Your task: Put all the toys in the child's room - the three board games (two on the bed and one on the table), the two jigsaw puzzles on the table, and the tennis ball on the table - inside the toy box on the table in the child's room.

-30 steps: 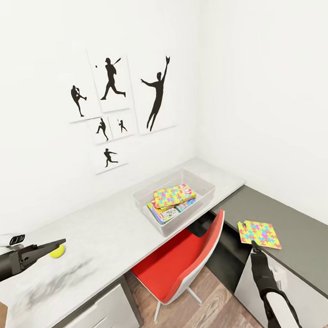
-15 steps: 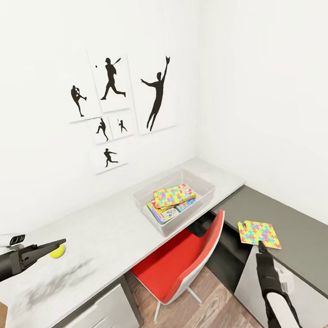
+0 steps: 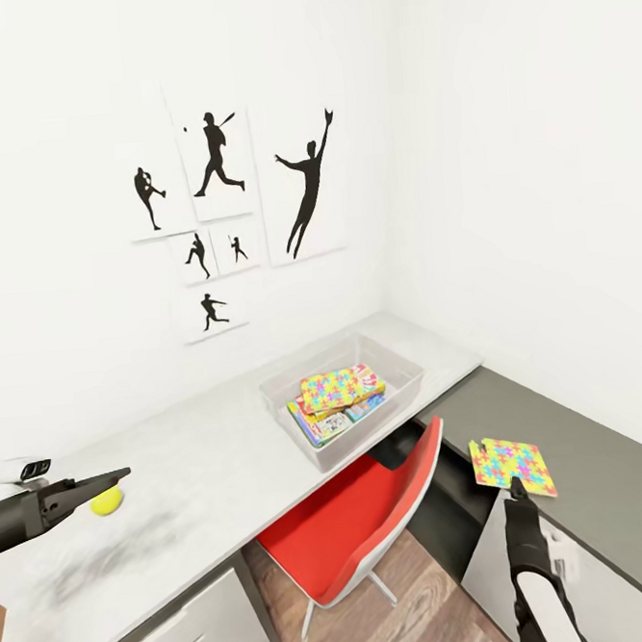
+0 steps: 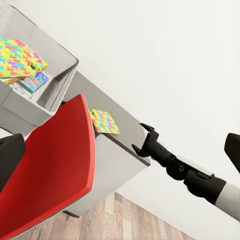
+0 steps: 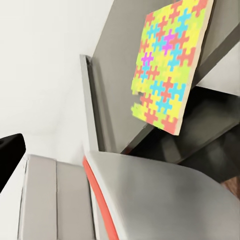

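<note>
The translucent toy box [image 3: 279, 390] stands on the pale top of the table [image 3: 211, 460]. Inside it, a jigsaw puzzle [image 3: 338, 388] lies on top of board games [image 3: 322, 426]. A second jigsaw puzzle [image 3: 512, 466] rests on the lower dark section [image 3: 592, 454], its near edge overhanging. My right gripper [image 3: 516, 484] points at that near edge from just in front, and in the left wrist view the right gripper [image 4: 141, 137] is open and empty. The tennis ball [image 3: 106, 501] lies at the left of the table. My left gripper [image 3: 124, 474] hovers just beside it, fingers [image 4: 11, 155] spread wide.
A red chair [image 3: 356, 516] is pushed in between the two desk sections, below the toy box. White drawers [image 3: 191, 630] sit under the left of the table. Black baseball silhouette prints [image 3: 216, 155] hang on the wall behind.
The right gripper has shifted a little to the right along the jigsaw's near edge. The head view has moved slightly. The left arm and the ball keep their places.
</note>
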{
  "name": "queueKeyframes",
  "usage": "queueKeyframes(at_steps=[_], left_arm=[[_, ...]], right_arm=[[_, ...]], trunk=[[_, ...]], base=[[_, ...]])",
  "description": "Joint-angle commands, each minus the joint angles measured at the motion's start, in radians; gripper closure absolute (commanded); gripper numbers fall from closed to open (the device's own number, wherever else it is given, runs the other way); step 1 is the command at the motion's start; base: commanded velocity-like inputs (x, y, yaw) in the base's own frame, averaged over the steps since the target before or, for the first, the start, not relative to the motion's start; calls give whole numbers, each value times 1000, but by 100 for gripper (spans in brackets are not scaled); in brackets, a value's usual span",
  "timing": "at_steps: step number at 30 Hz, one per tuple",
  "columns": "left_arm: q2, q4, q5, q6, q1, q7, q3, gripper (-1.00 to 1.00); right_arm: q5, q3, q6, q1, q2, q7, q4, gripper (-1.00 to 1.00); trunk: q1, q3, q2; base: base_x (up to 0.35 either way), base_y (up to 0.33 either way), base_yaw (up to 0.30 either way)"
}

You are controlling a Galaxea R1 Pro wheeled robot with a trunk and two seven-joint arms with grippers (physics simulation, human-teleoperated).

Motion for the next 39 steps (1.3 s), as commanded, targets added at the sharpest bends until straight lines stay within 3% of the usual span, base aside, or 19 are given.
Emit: queueKeyframes(at_steps=[1,14,39], left_arm=[[0,0,-1,11,-1,-4,0,-100],[0,0,-1,12,-1,-4,0,-100],[0,0,-1,11,-1,-4,1,-100]], right_arm=[[-12,-2,-2,-5,1,7,7,-100],[-79,-6,-7,-77,-3,17,172,-100],[-87,-10,-6,-83,-5,33,187,-100]], trunk=[[1,-2,-2],[1,-2,-2],[1,-2,-2]], base=[[44,0,0],[11,0,0],[81,-6,0]])
